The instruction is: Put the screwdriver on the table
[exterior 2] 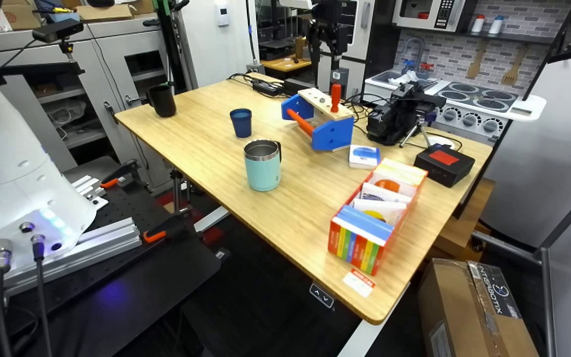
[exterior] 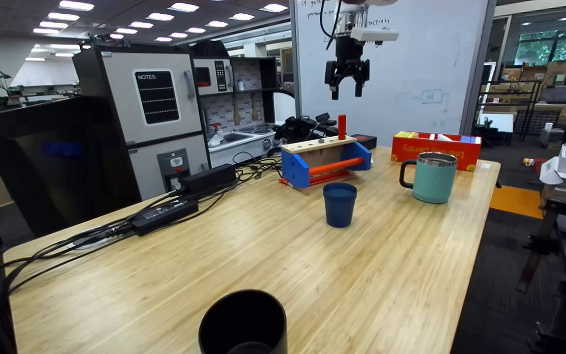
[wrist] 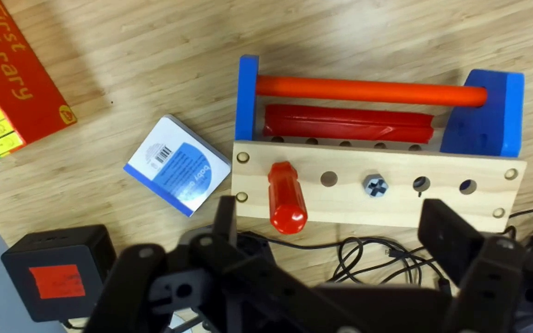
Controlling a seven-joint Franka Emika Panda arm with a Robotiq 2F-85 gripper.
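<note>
In an exterior view: gripper [exterior: 347,93] top, R of ctr, jaws apart; screwdriver [exterior: 342,127] below it in frame, upright in blue-ended rack [exterior: 332,166]. In an exterior view: rack on table [exterior 2: 310,198], above ctr. Wrist view: screwdriver just below ctr, grey bolt [wrist: 375,186] to R.

In both exterior views the table [exterior: 273,265] is bright, fairly even. In an exterior view: ceiling panels [exterior: 76,5] far left blown out, daylight in the far-right window [exterior: 553,46], floor [exterior: 494,275] at right nearly black. In an exterior view, left: violet glare on the black worktop [exterior 2: 132,292]. Wrist view: soft shadow beside the red book box [wrist: 21,69], hot spot on the handle end of the screwdriver [wrist: 287,199], gripper [wrist: 333,226] nearest the lens dark and a bit soft.
</note>
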